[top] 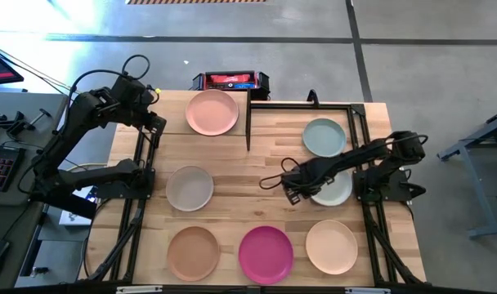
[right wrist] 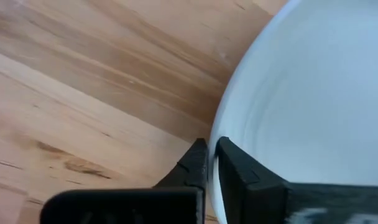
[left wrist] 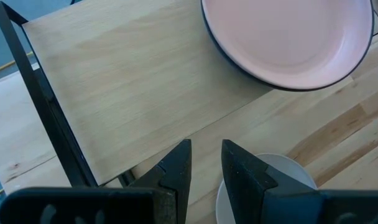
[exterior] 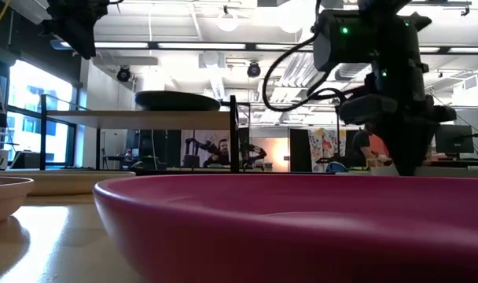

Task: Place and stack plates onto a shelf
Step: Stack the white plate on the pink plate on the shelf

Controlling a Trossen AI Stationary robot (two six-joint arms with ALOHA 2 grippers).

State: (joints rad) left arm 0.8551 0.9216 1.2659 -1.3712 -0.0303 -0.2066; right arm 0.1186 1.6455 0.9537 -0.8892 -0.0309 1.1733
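My right gripper (top: 296,194) (right wrist: 212,152) points down at the table's right middle, shut on a pale whitish plate (top: 337,192) (right wrist: 313,93). My left gripper (top: 154,122) (left wrist: 206,169) hangs open above the table's far left, over the near edge of the shelf (left wrist: 133,87) and touching nothing. The shelf is a light wood panel in a black frame (top: 248,122). On it lies a peach plate (top: 212,112) (left wrist: 288,37) stacked on a dark one. A pale green plate (top: 324,136) lies flat on the far right of the table. My right gripper holds the pale plate by its rim (right wrist: 223,127), on the side toward the table's left. One finger is inside the rim and one outside, and the fingers come from above, pointing down. The plate looks level on the tabletop.
Flat on the slatted tabletop lie an off-white plate (top: 190,188), a tan plate (top: 193,253), a magenta plate (top: 266,255) (exterior: 286,228) and a cream plate (top: 331,246). A red-and-black box (top: 230,81) stands behind the far edge. Bare wood lies between the plates at the table's middle.
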